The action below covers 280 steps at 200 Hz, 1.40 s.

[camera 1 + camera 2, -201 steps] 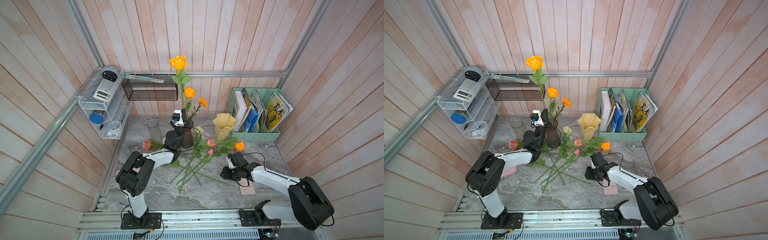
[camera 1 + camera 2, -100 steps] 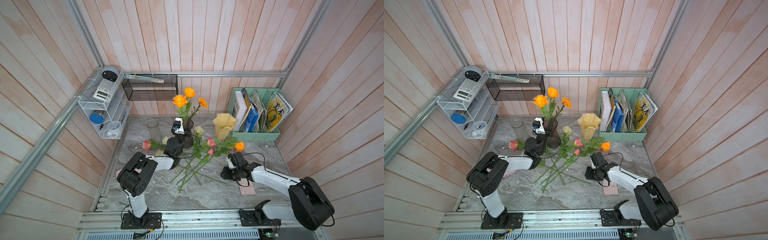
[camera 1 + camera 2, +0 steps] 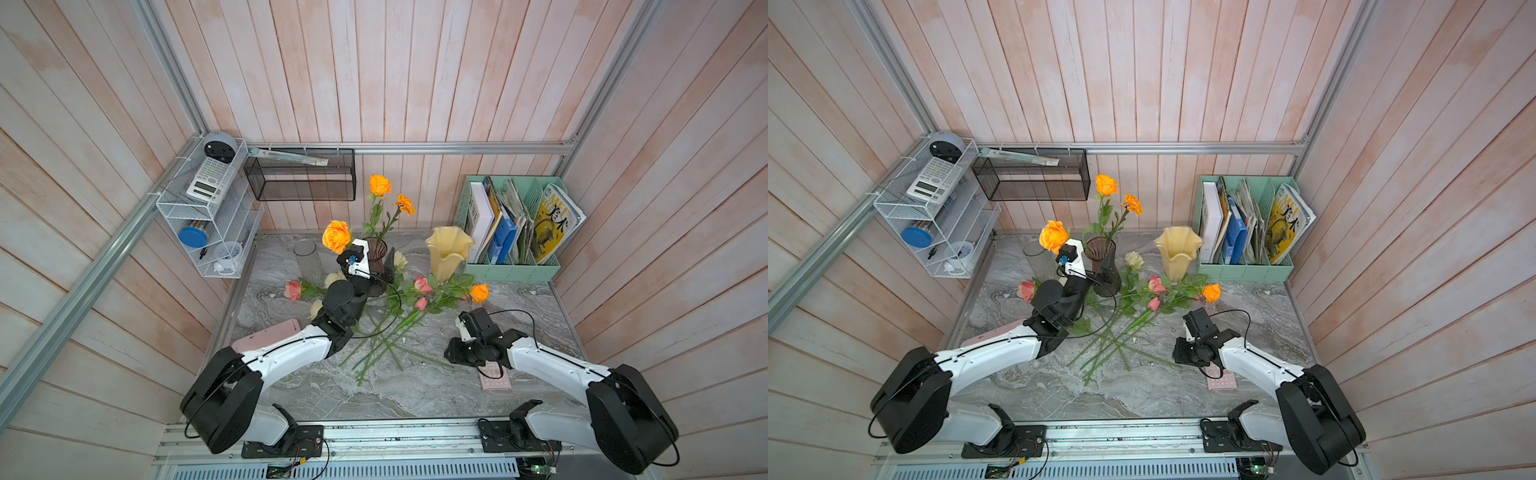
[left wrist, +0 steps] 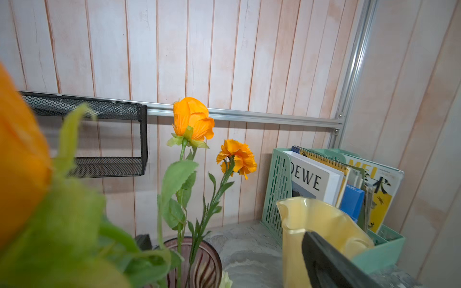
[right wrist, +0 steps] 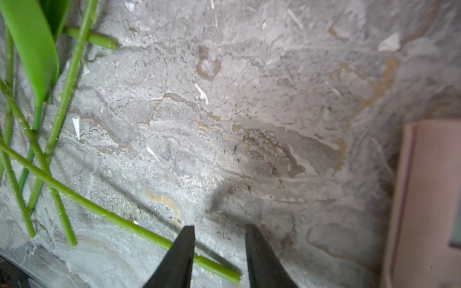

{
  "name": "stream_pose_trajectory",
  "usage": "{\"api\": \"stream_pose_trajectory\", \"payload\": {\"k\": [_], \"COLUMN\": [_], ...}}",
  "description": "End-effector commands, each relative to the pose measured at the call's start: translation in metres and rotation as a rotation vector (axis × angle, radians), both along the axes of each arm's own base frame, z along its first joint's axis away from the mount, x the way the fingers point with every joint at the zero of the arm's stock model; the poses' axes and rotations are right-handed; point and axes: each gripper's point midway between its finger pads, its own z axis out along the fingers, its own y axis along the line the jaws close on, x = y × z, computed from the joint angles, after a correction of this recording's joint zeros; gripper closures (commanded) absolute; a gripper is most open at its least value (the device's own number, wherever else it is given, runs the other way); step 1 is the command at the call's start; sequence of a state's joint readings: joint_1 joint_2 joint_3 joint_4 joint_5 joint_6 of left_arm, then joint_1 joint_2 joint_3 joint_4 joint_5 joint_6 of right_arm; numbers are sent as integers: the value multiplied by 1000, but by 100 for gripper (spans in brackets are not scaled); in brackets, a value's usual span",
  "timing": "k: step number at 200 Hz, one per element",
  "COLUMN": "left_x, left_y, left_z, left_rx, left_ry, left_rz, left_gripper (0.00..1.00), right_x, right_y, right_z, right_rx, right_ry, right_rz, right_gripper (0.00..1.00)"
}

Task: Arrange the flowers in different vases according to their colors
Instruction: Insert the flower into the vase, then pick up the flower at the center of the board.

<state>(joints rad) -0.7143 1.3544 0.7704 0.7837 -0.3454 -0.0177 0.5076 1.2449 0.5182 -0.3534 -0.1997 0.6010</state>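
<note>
Left gripper point(image 3: 376, 269) jaws wide apart, right at the dark purple vase point(image 3: 375, 249). Big orange rose point(image 3: 336, 236) head leans just beside its wrist camera; stem hidden, can't tell if seated in the vase. Two orange flowers point(image 3: 380, 185) stand in it. Right gripper point(image 5: 219, 228) fingers apart, empty, over the marble table point(image 5: 249, 99) by loose stems point(image 5: 119, 218).

From high above, both top views show you the whole grey marble tabletop point(image 3: 395, 395). Your left wrist camera looks level toward the pale plank back wall point(image 4: 224, 62); your right looks down, near the marble.
</note>
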Motion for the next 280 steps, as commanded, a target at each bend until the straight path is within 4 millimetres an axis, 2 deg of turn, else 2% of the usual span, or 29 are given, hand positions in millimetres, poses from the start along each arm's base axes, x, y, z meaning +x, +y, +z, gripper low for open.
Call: {"api": "stream_pose_trajectory", "payload": {"k": [1,28,40,78,101,124,156,183,212,235,262,280], "left_x": [-19,-58,-73,-105,-105,-108,-112,-117,-117,-117,-119,-119], "left_y": [10,19,17,10,14,13,26,44,75,85,92,94], "left_z": [-51,-76,-91,-127,-141,-143,-145,-151,-157,-163,-172,-178], "left_rx": [112,139,189,307,346,273,129,33,-27,-52,-72,-76], "left_ry": [216,354,416,594,669,697,753,798,819,852,887,902], "left_rz": [27,17,-25,-171,-141,-145,-83,-3,151,210,246,258], "left_gripper": [0,0,0,0,1,1,1,1,1,0,0,0], "right_x": [-7,-8,-8,-9,-8,-8,-11,-21,-15,-15,-22,-15], "right_y": [-8,-8,-9,-10,-9,1,32,60,68,82,108,111], "right_z": [-2,0,0,2,8,20,50,66,50,39,36,27], "right_rx": [-23,-16,-16,-17,-8,35,107,-36,-156,-182,-199,-261], "right_ry": [16,5,4,0,-18,-52,-128,-206,-189,-182,-202,-205], "right_rz": [-13,-14,-13,-14,6,69,256,502,590,645,756,765], "right_gripper": [60,60,60,60,59,59,59,58,58,58,58,58]}}
